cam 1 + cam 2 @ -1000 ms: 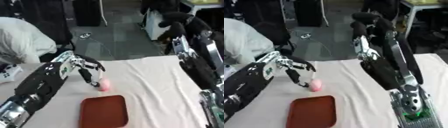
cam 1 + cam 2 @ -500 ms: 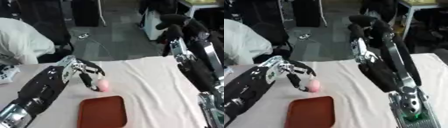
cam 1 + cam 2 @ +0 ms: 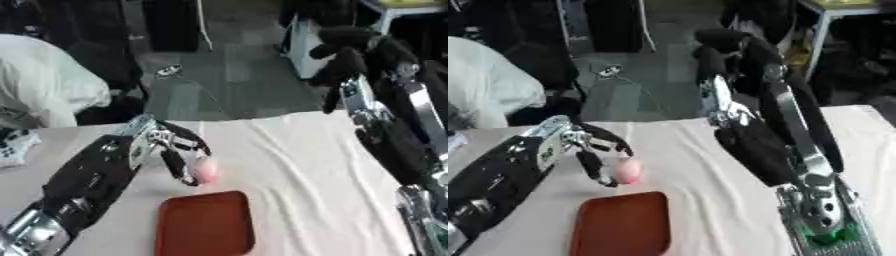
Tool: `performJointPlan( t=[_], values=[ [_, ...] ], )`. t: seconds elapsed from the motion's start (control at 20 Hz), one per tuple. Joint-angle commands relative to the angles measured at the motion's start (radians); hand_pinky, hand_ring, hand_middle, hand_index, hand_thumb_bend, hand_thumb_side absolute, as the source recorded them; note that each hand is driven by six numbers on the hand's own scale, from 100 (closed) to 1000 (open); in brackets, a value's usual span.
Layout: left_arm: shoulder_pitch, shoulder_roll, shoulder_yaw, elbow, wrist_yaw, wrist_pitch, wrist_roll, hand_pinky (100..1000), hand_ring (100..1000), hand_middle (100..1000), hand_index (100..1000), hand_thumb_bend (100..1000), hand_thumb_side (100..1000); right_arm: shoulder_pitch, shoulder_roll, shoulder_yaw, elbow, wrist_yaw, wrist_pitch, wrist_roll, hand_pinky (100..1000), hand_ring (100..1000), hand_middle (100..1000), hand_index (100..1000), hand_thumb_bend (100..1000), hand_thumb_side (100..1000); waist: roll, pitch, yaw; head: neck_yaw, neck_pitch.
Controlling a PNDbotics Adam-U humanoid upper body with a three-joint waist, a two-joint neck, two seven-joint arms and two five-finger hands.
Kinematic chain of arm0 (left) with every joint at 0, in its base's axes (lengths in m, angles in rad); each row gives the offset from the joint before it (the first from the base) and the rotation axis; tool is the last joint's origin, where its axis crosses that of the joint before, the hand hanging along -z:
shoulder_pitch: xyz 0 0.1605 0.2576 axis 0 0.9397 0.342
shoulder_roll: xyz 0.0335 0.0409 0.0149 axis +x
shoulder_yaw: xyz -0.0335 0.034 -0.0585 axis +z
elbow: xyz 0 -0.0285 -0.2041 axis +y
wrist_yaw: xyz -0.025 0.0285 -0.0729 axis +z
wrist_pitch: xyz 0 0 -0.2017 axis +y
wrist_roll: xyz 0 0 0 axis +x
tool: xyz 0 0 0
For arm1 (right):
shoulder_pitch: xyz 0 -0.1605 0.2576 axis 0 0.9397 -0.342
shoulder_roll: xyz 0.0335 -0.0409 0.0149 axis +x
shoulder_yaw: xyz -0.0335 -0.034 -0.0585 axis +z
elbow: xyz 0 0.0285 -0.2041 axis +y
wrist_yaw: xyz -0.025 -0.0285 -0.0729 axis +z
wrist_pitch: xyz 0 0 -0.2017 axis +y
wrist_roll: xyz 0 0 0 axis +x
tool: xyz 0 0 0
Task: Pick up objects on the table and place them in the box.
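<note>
Left eye view:
- The left hand (image 3: 175, 152) comes in from the lower left. Its fingers (image 3: 181, 172) are curled down around a small pink ball (image 3: 206, 171). The ball sits on the cloth, right by the fingertips. I cannot tell if the hand is lifting it or only touching it.
- The right hand (image 3: 343, 50) is up high at the top right, seen against the floor behind the table. It looks dark and blurry, so I cannot tell if it is open or closed. It holds nothing that I can see.
- A flat red tray (image 3: 205, 223) lies just in front of the ball, near the bottom of the picture. Nothing is in it.
- The table has a white cloth (image 3: 297, 165) on it. There is lots of bare cloth to the right of the ball and the tray.

Right eye view:
- The left hand (image 3: 586, 147) bends its fingers beside the pink ball (image 3: 628, 171). The ball touches the cloth, just behind the far edge of the red tray (image 3: 620, 226).
- The right arm (image 3: 785, 140) fills the middle and right of this picture. It rises from the bottom right corner to the raised hand (image 3: 719, 47).
- The far edge of the table runs across behind the left hand. Past it is dark floor.
</note>
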Motion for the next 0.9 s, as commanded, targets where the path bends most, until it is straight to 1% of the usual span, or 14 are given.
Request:
performJointPlan(
  t=[0.05,0.1,0.25,0.3,0.45,0.5,0.55,0.6,0.65,0.7,0.85,0.9],
  values=[
    [-0.018,0.012,0.024,-0.006,-0.023,-0.197,-0.202,932,1000,1000,1000,834,415,-0.021,0.013,0.002,-0.011,0.000,-0.005,0.005,352,564,662,808,100,718,0.000,-0.007,-0.005,0.023,-0.018],
    [-0.017,0.011,0.029,-0.006,-0.032,-0.193,-0.202,930,997,1000,1000,822,416,-0.021,0.015,0.003,-0.011,-0.001,-0.006,0.006,350,563,661,808,100,724,0.000,-0.005,-0.007,0.026,-0.020],
    [-0.016,0.007,0.042,-0.005,-0.053,-0.183,-0.202,928,996,1000,1000,833,409,-0.022,0.022,0.007,-0.011,-0.004,-0.006,0.012,350,563,661,808,100,726,0.001,-0.002,-0.014,0.032,-0.022],
    [-0.016,0.006,0.044,-0.006,-0.061,-0.180,-0.202,927,996,1000,1000,837,393,-0.024,0.024,0.008,-0.011,-0.004,-0.007,0.014,350,563,661,808,100,726,0.003,0.000,-0.016,0.036,-0.023],
    [-0.013,0.004,0.053,-0.010,-0.092,-0.169,-0.200,903,991,1000,1000,845,378,-0.029,0.031,0.013,-0.011,-0.004,-0.008,0.022,350,563,661,808,100,726,0.008,0.004,-0.023,0.051,-0.023],
    [-0.011,0.003,0.056,-0.010,-0.104,-0.165,-0.197,870,983,1000,1000,847,361,-0.031,0.034,0.015,-0.011,-0.004,-0.009,0.025,351,563,661,808,100,725,0.009,0.006,-0.025,0.057,-0.024],
    [-0.008,0.003,0.060,-0.009,-0.117,-0.159,-0.191,870,983,1000,1000,848,352,-0.033,0.037,0.018,-0.011,-0.003,-0.010,0.028,351,563,662,808,100,732,0.010,0.007,-0.028,0.063,-0.024],
    [-0.006,0.000,0.064,-0.006,-0.129,-0.155,-0.184,839,968,1000,1000,845,335,-0.035,0.040,0.020,-0.011,-0.003,-0.011,0.032,352,564,661,808,100,724,0.011,0.008,-0.031,0.068,-0.025],
    [-0.005,-0.002,0.068,-0.003,-0.141,-0.153,-0.177,839,968,1000,1000,845,335,-0.036,0.043,0.021,-0.011,-0.003,-0.012,0.035,352,564,661,808,100,724,0.012,0.009,-0.033,0.073,-0.025],
    [-0.004,-0.005,0.071,0.002,-0.151,-0.152,-0.171,824,963,1000,1000,836,316,-0.037,0.045,0.022,-0.011,-0.003,-0.013,0.037,352,564,661,808,100,724,0.012,0.009,-0.034,0.077,-0.026],
    [0.000,-0.014,0.083,0.018,-0.183,-0.145,-0.148,775,929,1000,1000,828,281,-0.040,0.052,0.025,-0.011,-0.003,-0.016,0.042,353,564,661,808,100,723,0.014,0.012,-0.040,0.089,-0.028],
    [0.002,-0.017,0.087,0.022,-0.193,-0.143,-0.138,731,891,1000,1000,821,264,-0.041,0.053,0.026,-0.011,-0.003,-0.017,0.043,353,564,661,808,100,723,0.014,0.012,-0.041,0.092,-0.029]
  ],
)
